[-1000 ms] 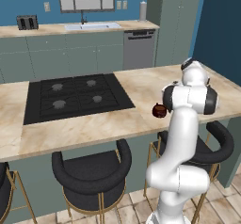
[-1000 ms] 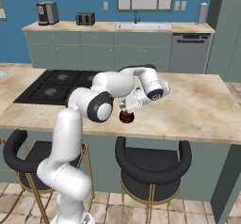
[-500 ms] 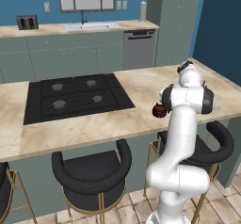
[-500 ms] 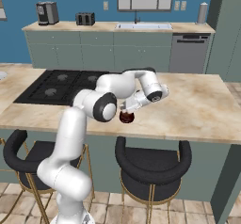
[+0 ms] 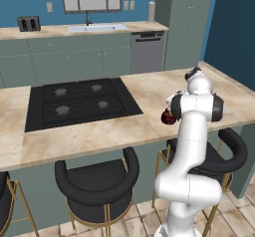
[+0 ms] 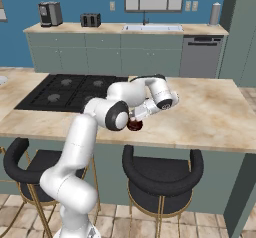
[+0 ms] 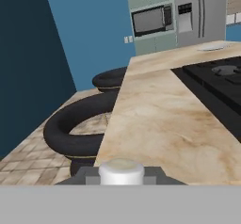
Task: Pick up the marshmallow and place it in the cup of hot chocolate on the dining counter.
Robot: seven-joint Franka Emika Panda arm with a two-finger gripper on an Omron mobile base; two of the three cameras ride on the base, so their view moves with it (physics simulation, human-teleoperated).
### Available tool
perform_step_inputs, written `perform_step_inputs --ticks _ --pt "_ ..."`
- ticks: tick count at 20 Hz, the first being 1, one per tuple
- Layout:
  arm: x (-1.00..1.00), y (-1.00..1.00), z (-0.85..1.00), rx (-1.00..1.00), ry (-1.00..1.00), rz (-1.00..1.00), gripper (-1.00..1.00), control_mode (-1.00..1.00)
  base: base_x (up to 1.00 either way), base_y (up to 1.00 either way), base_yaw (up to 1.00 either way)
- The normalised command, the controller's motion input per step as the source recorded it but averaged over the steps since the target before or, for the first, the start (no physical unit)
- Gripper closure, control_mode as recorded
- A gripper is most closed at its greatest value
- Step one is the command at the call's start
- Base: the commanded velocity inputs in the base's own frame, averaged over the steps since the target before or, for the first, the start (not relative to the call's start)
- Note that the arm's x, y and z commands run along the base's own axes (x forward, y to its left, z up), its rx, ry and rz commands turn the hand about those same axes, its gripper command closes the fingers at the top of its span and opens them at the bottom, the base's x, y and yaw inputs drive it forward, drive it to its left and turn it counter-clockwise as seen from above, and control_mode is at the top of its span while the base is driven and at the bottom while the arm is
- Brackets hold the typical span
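One squat white marshmallow [image 7: 121, 171], cream-topped

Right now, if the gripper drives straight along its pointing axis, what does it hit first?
The gripper, shut on the marshmallow, points low along the dining counter. It would probably graze bare countertop first, beside the cooktop. The angle is shallow, so depth is uncertain.

A glossy beige marble-patterned dining counter [image 5: 99, 134] carries a matt black cooktop [image 5: 79, 101]; the marshmallow [image 7: 121, 171] looks smooth and white, the stools [image 5: 94, 181] matt black on brass-toned legs.
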Motion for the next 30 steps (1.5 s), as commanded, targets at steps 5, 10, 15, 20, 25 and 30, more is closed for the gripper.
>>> perform_step_inputs --ticks 5,10,15,20,25,30 --pt "0.10 0.00 -0.22 0.00 0.00 0.00 1.00 -1.00 0.00 0.00 0.00" --pt "0.18 0.00 -0.11 0.00 0.00 0.00 1.00 -1.00 0.00 0.00 0.00" --pt "0.33 0.00 -0.04 0.00 0.00 0.00 1.00 -1.00 0.00 0.00 0.00" --pt "0.35 -0.02 -0.07 0.00 0.00 0.00 1.00 -1.00 0.00 0.00 0.00" --pt "0.37 -0.16 -0.37 0.00 0.05 0.00 1.00 -1.00 0.00 0.00 0.00" --pt "0.36 -0.17 -0.34 0.00 0.04 0.00 1.00 -1.00 0.00 0.00 0.00"
